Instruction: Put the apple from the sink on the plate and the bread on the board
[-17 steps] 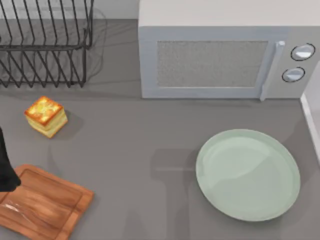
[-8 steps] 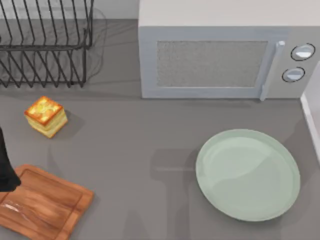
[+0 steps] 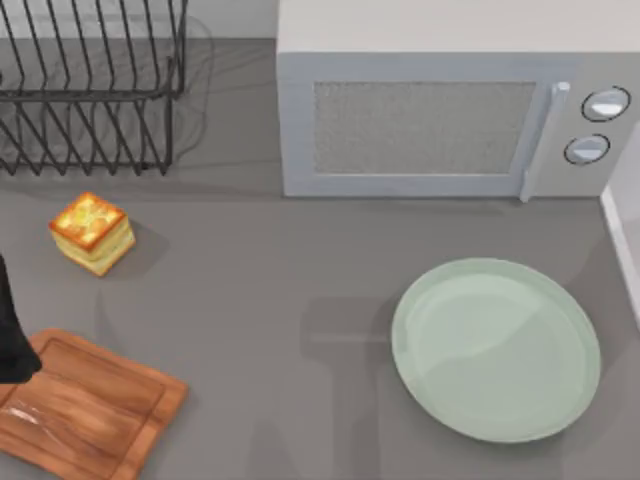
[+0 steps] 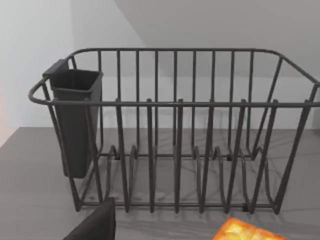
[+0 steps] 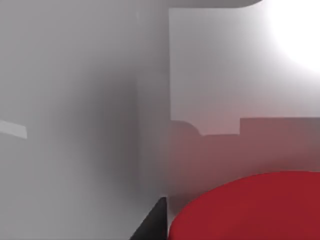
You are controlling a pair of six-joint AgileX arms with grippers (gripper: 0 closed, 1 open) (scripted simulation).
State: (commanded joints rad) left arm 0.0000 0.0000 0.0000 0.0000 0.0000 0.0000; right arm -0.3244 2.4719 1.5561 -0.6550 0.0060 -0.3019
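We cannot tell how our fingers stand on either arm. In the right wrist view the red apple [image 5: 250, 207] sits very close, against pale sink walls [image 5: 90, 100]. Our left arm is a dark shape at the table's left edge, by the board [image 3: 85, 410]. The bread [image 3: 92, 232] lies apart from the board, before the wire dish rack [image 3: 90, 90]. The plate [image 3: 496, 350] lies bare below the microwave [image 3: 450, 100].

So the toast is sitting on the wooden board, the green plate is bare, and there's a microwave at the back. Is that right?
Not quite: the toast is on the grey counter beside the board, not on it, as the top view shows. The plate is bare and the microwave stands at the back.
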